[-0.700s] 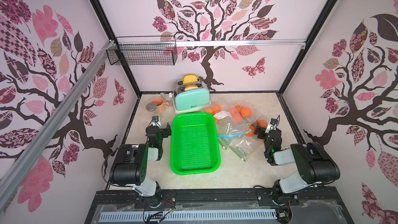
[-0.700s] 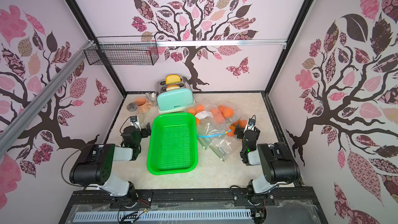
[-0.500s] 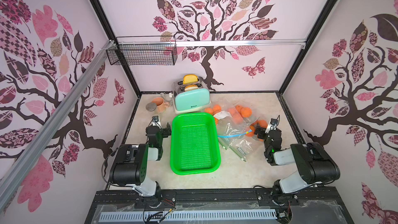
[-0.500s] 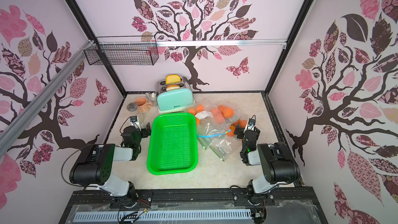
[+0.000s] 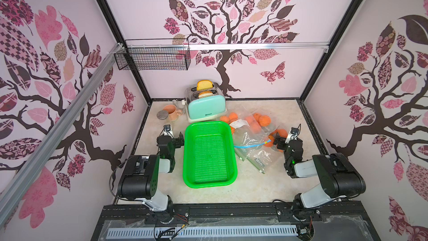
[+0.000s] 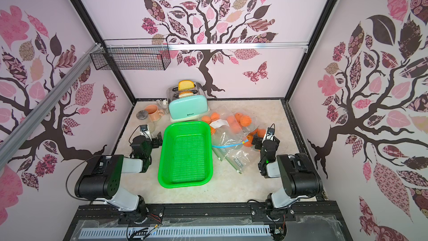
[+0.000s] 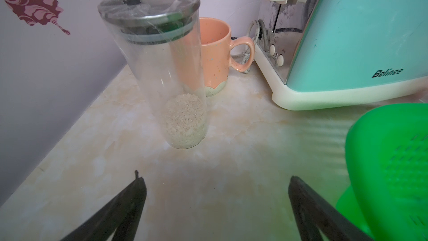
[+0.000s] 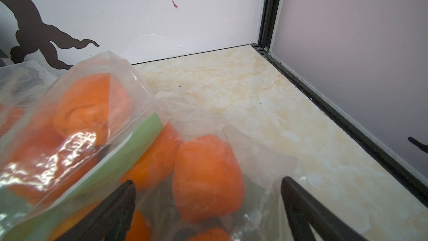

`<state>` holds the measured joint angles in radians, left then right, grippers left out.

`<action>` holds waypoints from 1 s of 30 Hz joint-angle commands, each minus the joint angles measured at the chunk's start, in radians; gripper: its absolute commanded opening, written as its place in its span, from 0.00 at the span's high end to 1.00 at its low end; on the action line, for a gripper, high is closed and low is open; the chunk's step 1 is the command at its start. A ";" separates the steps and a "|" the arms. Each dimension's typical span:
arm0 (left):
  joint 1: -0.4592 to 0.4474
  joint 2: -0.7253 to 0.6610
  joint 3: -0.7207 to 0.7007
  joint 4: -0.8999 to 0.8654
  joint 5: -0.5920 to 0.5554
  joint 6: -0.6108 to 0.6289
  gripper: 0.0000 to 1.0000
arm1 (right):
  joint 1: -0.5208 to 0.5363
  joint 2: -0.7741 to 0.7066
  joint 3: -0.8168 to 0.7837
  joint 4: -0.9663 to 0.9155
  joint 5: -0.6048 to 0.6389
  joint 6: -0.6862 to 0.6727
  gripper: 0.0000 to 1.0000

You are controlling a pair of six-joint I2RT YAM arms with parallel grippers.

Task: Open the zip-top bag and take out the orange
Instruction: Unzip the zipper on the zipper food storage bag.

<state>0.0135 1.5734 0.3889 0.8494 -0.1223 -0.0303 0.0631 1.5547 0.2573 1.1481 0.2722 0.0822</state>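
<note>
Zip-top bag (image 8: 76,140) stuffed with oranges (image 8: 88,103) lies right at the right claw (image 8: 207,180), on its basket side, well apart from the left claw (image 7: 214,177).

Left to right:
- Left claw is spread wide, holding nothing, over the marble-look table (image 7: 231,135).
- Straight ahead of it stands a tall clear jar (image 7: 162,77): cylinder, grey lid, a little rice (image 7: 185,117) at the bottom.
- Behind the jar is a peach mug (image 7: 215,54), speckled glaze, handle pointing at the toaster (image 7: 359,42).
- Toaster: mint shell, cream base, chrome end, two bread slices (image 5: 205,85) standing in the slots.
- Just beside the left claw, away from the wall (image 7: 46,77): green plastic basket (image 5: 209,124), rounded rectangle, perforated floor.
- Between basket and right claw: heap of clear crinkly bags (image 5: 245,135), some with oranges inside. Two flat printed bags (image 5: 260,160) lie nearest the arms' base, and a blue zip strip (image 5: 249,146) runs toward the right claw.
- Right claw also spread wide, gripping nothing. The bag at it has a green seal band (image 8: 129,149).
- One wrinkled orange (image 8: 208,177) sits between the fingers behind thin film; whether they touch it, can't tell.
</note>
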 commanded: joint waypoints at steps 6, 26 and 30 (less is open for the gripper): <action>0.004 -0.014 0.001 0.010 0.013 -0.009 0.02 | -0.001 -0.010 0.017 0.004 0.007 0.001 0.01; -0.096 -0.297 0.062 -0.322 -0.200 -0.014 0.02 | -0.002 -0.010 0.019 0.004 0.007 0.001 0.01; -0.099 -0.417 0.125 -0.502 -0.223 -0.216 0.02 | -0.002 -0.009 0.021 -0.001 0.009 0.001 0.01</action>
<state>-0.0875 1.2007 0.4740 0.5320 -0.2848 -0.1051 0.0631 1.5547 0.2573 1.1477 0.2722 0.0822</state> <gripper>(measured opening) 0.982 0.994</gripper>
